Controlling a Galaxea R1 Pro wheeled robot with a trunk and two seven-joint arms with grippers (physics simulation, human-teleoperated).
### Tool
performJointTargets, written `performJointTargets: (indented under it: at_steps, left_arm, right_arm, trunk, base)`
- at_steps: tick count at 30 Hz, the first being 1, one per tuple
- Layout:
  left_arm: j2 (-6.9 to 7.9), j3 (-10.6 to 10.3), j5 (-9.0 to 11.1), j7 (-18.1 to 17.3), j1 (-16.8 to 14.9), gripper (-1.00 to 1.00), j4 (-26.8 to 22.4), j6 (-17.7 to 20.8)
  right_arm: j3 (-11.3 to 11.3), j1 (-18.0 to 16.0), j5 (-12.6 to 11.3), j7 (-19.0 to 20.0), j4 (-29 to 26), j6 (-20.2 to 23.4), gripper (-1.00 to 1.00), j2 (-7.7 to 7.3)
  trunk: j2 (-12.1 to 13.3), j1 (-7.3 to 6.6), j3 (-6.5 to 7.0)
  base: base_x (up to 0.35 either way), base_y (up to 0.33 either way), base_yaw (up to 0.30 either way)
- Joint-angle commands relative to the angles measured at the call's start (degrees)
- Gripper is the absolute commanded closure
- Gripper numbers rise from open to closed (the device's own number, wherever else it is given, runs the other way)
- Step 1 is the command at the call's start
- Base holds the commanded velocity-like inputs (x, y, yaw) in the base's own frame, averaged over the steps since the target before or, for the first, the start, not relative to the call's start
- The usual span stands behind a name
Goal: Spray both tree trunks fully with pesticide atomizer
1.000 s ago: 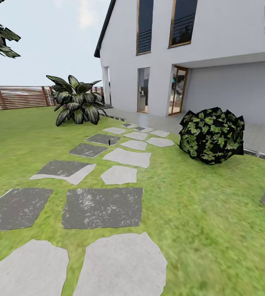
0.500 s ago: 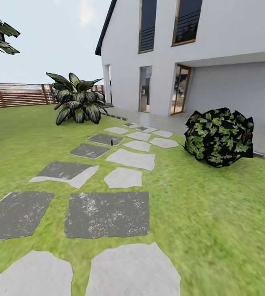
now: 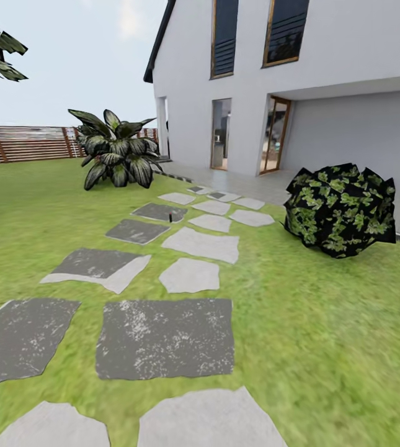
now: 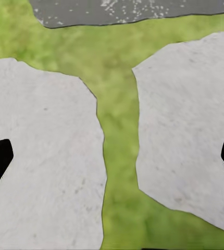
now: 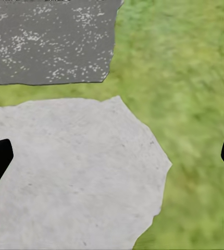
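Lawn [image 3: 324, 323]: green grass, spread across the whole foreground of the head view.
Stone path [image 3: 165, 338]: flat pale and dark grey slabs, laid in rows from the near edge towards the house.
House [image 3: 299, 81]: white walls, tall dark windows, glazed doors with wooden frames, set at the far right.
Fence [image 3: 26, 144]: brown horizontal slats, seen along the far left edge of the lawn.
Leafy plant [image 3: 116, 155]: broad striped leaves, placed near the house corner.
Round bush [image 3: 341, 210]: dark with green patches, right of the path.
Small dark object [image 3: 170, 218]: upright on a far dark slab; too small to be identified, possibly the atomizer.
Left gripper [image 4: 112, 156]: fingers spread wide, nothing held, pale slabs below.
Right gripper [image 5: 112, 156]: fingers spread wide, nothing held, one pale and one dark slab below.
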Motion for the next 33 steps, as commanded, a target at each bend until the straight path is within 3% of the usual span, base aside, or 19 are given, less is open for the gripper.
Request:
performJointTargets:
  at_steps: [1, 33]
  left_arm:
    - [-0.02, -0.03, -0.01, -0.01, 0.0, -1.0, 0.0, 0.0]
    - [0.04, -0.06, -0.12, -0.02, 0.0, -1.0, 0.09, 0.08]
  right_arm:
    - [0.0, -0.01, 0.0, 0.03, 0.01, 0.0, -1.0, 0.0]
    - [0.0, -0.01, -0.01, 0.42, 1.86, 0.0, -1.0, -0.01]
  trunk:
    - [0.0, 0.0, 0.0]
    - [0.0, 0.0, 0.0]
  base:
    - [0.338, 0.001, 0.0]
    - [0.338, 0.0, 0.0]
